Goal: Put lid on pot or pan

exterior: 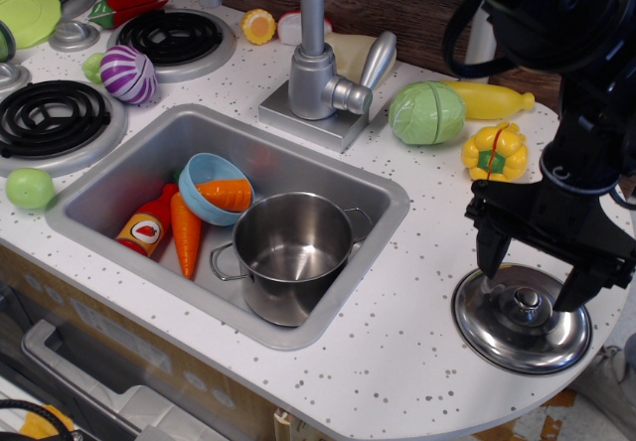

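Note:
The shiny steel domed lid [517, 324] lies flat on the speckled counter at the right, knob up. My black gripper [530, 278] hangs open right above it, one finger on each side of the knob, tips close to the dome. The shiny steel pot [290, 254] stands upright and empty in the sink [119, 178], to the left of the lid, with its two wire loop handles showing.
In the sink beside the pot lie a light blue bowl [204, 175] with a carrot, another carrot [185, 234] and a red bottle [147, 226]. A faucet [320, 64] stands behind the sink. A green cabbage [427, 113], a yellow pepper [494, 151] and a yellow banana [492, 98] sit near the arm.

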Robot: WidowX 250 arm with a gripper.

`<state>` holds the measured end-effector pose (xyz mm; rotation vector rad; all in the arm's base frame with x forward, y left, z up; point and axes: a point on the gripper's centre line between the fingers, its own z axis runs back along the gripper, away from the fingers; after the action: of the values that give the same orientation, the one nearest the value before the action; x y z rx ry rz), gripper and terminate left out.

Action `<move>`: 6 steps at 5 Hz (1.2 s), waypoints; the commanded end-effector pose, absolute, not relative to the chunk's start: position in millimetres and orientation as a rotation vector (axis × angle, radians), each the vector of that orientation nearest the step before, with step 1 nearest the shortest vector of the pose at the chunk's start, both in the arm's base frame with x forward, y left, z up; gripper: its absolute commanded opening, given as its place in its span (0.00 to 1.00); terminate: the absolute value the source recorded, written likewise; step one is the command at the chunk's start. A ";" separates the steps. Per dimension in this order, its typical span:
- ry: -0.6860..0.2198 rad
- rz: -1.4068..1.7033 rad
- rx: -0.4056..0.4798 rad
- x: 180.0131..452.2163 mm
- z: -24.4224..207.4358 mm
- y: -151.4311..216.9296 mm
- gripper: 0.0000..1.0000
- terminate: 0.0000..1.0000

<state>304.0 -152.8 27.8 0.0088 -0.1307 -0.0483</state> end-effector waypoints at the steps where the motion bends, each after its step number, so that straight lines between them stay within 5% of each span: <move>1: -0.171 -0.050 -0.021 306.7 27.1 -150.6 1.00 0.00; 2: -0.180 -0.045 -0.029 306.0 22.0 -148.3 1.00 0.00; 3: -0.174 -0.034 -0.018 306.7 20.9 -148.4 0.00 0.00; 6: -0.161 -0.035 -0.037 302.3 28.6 -144.6 0.00 0.00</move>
<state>282.5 -128.6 24.7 0.0284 -0.0637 -0.0351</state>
